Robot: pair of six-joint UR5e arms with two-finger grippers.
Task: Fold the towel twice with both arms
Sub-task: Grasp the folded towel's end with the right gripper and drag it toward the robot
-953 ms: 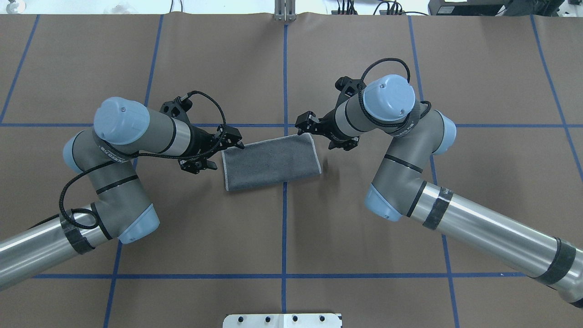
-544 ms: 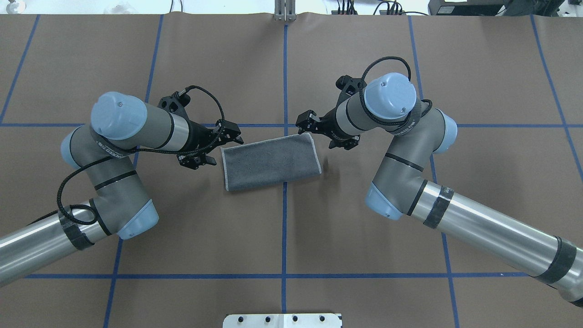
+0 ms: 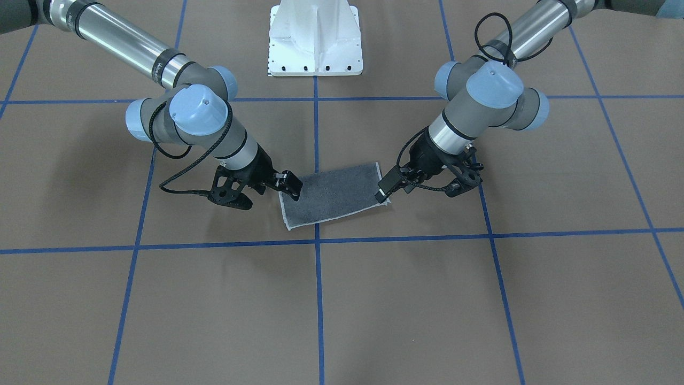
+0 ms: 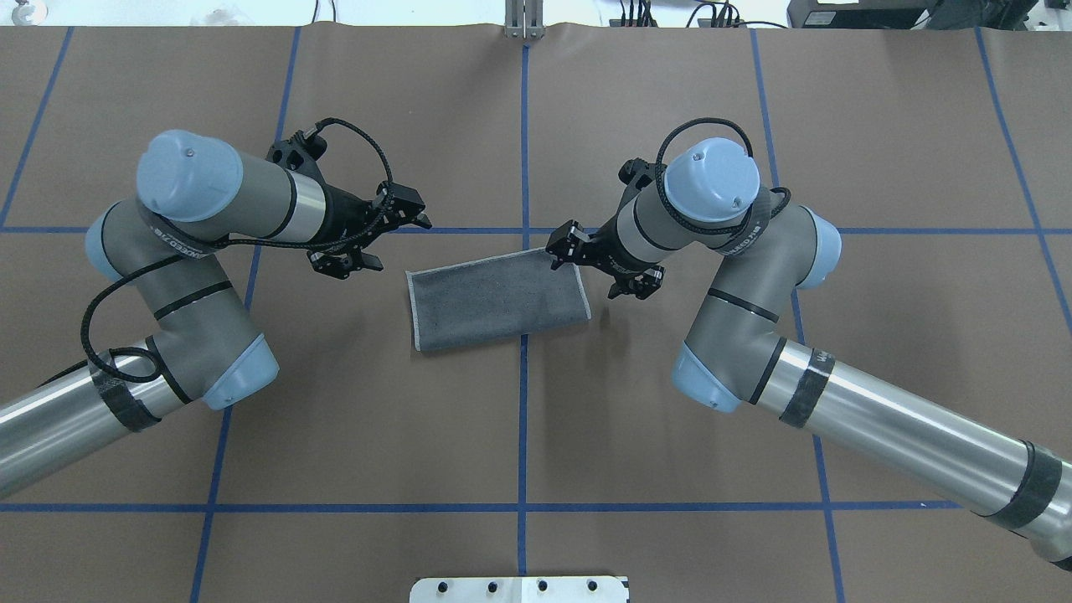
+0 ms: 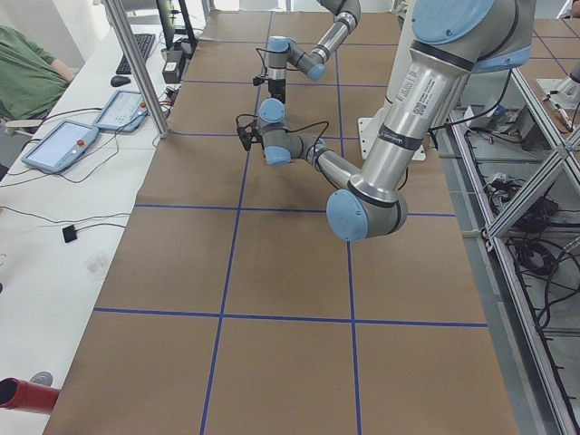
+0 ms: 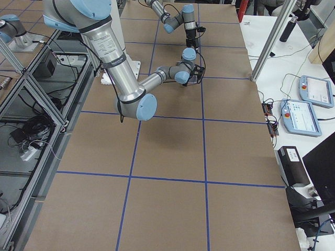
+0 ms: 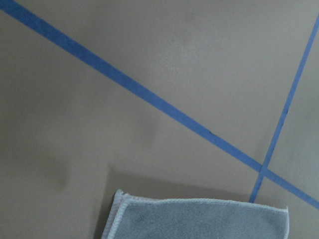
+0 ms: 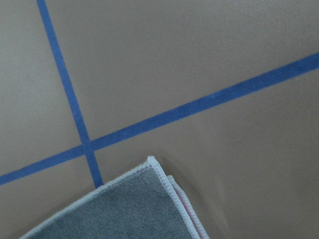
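The towel (image 4: 498,297) lies flat at the table's middle, folded to a rectangle with its grey face up; it also shows in the front view (image 3: 334,195). A pink layer peeks out under its corner in the right wrist view (image 8: 124,209). My left gripper (image 4: 416,211) is open and empty, raised off the towel's far left corner and apart from it (image 3: 385,185). The left wrist view shows only the towel's edge (image 7: 199,219) below. My right gripper (image 4: 564,244) is open over the towel's far right corner (image 3: 293,187), holding nothing.
The table is covered in brown paper with a grid of blue tape lines (image 4: 523,151). The white pedestal base (image 3: 315,48) stands at the robot's side. Desks with tablets (image 5: 63,145) run along the table's far edge.
My left gripper has pulled back from the towel's far left corner, up and to the left. My right gripper has shifted slightly nearer over its corner. The towel has not moved.
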